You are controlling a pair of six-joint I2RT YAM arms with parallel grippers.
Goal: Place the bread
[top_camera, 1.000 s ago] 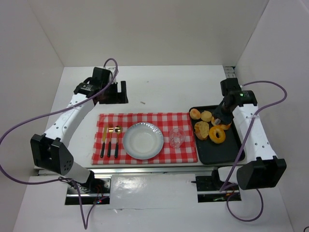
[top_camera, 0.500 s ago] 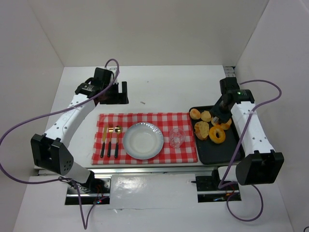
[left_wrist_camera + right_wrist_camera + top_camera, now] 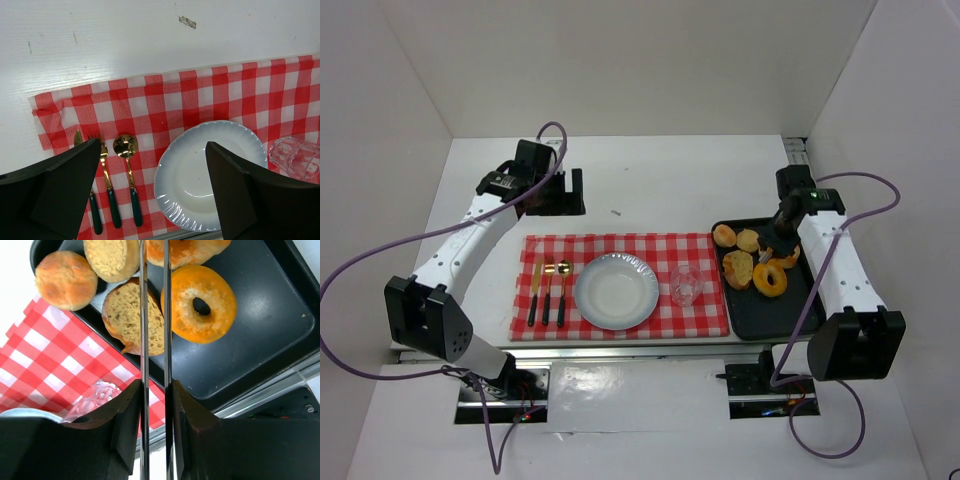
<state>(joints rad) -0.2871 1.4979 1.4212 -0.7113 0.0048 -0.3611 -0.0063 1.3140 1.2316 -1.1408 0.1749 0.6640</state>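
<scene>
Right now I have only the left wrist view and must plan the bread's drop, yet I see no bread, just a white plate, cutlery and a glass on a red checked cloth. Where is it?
Observer: Both pieces lie on the black rectangular tray at the red checked cloth's right edge: the flat oval toasted slice and the puffy golden roll.
Operator: Is the right tool near them?
Observer: The right tool hangs over the tray, its thin metal fingers passing between the slice and an orange ring doughnut toward the roll.
Operator: Has it gripped the roll?
Observer: Cannot tell; the fingers stand a narrow gap apart and run out of the right wrist view over the roll.
</scene>
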